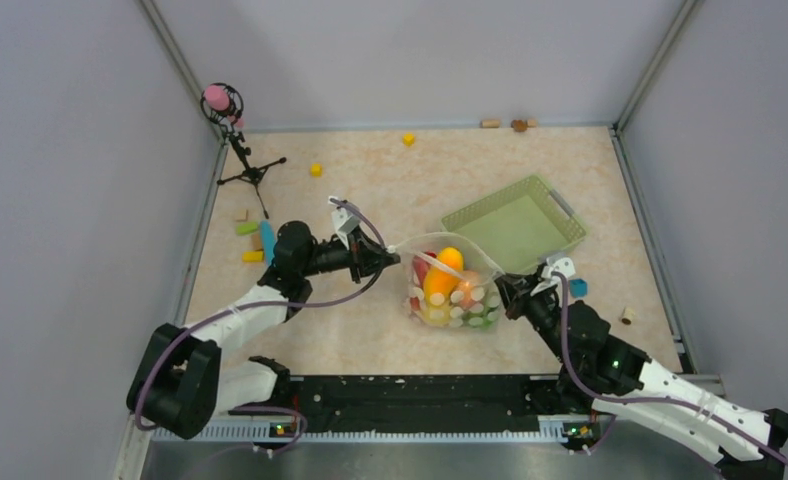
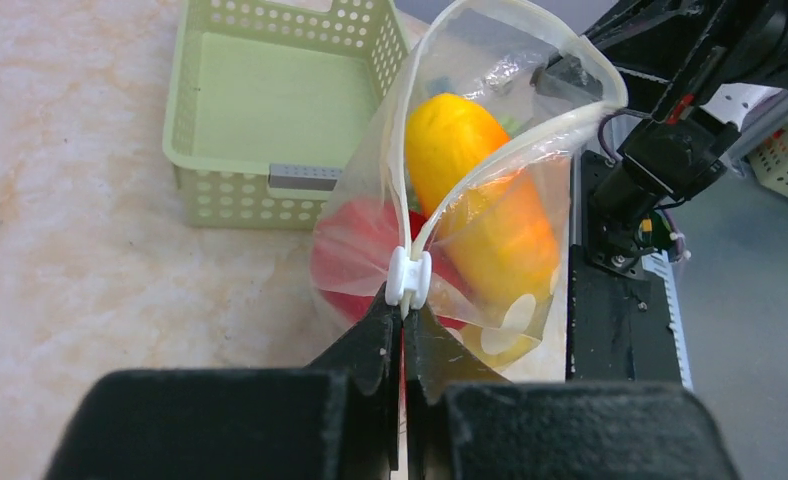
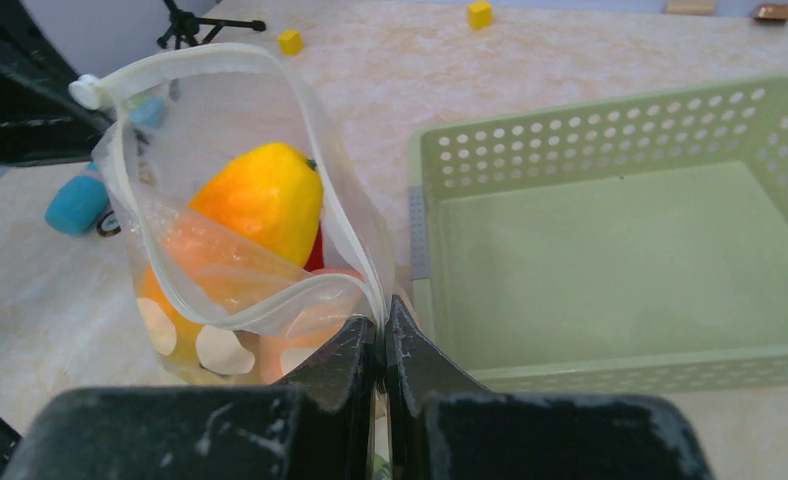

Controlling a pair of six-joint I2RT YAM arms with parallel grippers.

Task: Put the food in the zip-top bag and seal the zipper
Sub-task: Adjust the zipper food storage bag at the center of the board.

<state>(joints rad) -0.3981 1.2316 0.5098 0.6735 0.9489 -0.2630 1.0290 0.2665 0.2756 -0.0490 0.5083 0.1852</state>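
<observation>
**Top external view: zip-top bag held at both ends, mouth gaping**

We see the bag standing on the surface, just beside the green basket. Our left pincer is clenched on the zipper directly below its white slider. Our right pincer is clenched on the opposite corner of the bag's mouth. The food sits inside the bag: a yellow-orange fruit on top, red pieces beneath it, green ones low down. Two yellow cubes lie well apart on the far surface.
</observation>
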